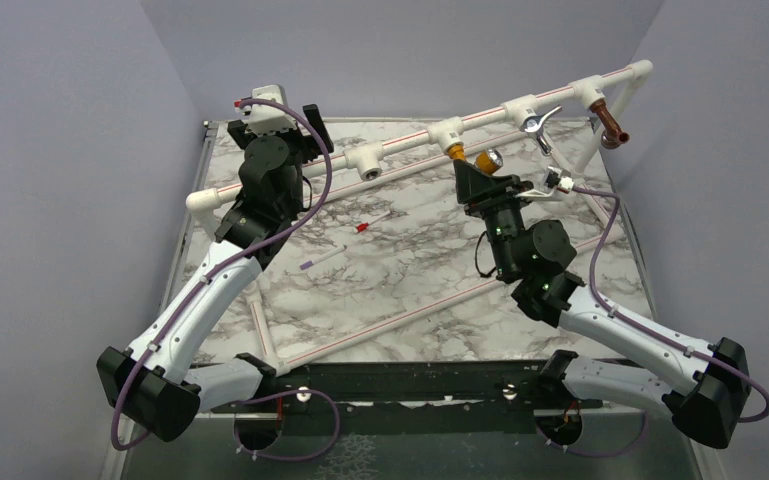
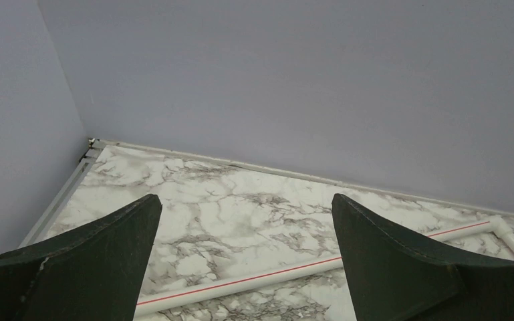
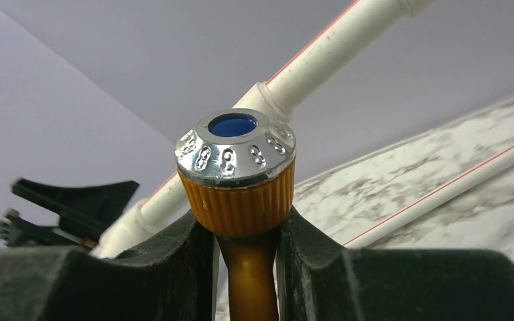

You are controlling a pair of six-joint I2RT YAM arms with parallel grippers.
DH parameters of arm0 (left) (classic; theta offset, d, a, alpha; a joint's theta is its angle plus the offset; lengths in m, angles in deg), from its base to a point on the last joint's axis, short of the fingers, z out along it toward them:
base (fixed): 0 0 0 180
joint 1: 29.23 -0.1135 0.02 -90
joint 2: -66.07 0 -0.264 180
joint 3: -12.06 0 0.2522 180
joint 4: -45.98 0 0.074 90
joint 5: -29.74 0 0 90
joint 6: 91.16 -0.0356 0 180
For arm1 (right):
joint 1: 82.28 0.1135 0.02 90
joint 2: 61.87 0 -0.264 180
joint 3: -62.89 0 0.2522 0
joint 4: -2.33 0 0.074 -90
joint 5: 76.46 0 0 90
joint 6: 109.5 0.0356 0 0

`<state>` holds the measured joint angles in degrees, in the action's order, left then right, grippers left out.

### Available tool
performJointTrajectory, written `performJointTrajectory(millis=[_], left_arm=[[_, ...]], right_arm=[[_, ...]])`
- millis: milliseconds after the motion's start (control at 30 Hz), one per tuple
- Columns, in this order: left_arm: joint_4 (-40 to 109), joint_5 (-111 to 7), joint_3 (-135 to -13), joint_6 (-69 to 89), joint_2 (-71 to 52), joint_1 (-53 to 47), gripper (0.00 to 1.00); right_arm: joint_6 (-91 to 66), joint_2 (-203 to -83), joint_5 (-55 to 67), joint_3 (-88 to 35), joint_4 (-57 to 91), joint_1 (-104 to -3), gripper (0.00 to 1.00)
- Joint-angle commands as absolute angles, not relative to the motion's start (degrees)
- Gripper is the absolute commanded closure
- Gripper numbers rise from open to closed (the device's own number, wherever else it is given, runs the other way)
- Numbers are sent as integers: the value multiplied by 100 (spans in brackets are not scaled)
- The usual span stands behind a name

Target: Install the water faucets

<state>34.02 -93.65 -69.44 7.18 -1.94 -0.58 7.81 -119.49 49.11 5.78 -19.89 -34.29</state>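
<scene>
Faucet (image 3: 235,200) in mustard yellow, ribbed collar under dimpled silvery knob, pinched at its smooth stem by right pincer (image 3: 247,267). Far end up against pipe (image 3: 321,52) at middle tee (image 1: 447,131), long axis running from tee back toward pincer. Left pincer (image 2: 247,261) spread wide, empty, near pipe's left end. Chrome faucet (image 1: 538,125) and copper faucet (image 1: 612,128) farther right along smooth white plastic pipe.

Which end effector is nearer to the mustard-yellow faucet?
Right. The right end effector is shut on the mustard-yellow faucet; the left end effector is open, far to its left.
</scene>
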Motion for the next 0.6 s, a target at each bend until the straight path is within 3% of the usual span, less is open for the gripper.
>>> performJointTrajectory(millis=[0, 300, 567], left_arm=[[1253, -8992, -6262, 824, -606, 154, 1], [1252, -9032, -6261, 816, -584, 154, 1], [1253, -9019, -6261, 816, -612, 156, 1]], right_arm=[[3375, -11785, 5730, 429, -1363, -3446, 99], [6160, -11765, 5744, 389, -265, -3446, 99], [6635, -11689, 5686, 335, 134, -3446, 99]])
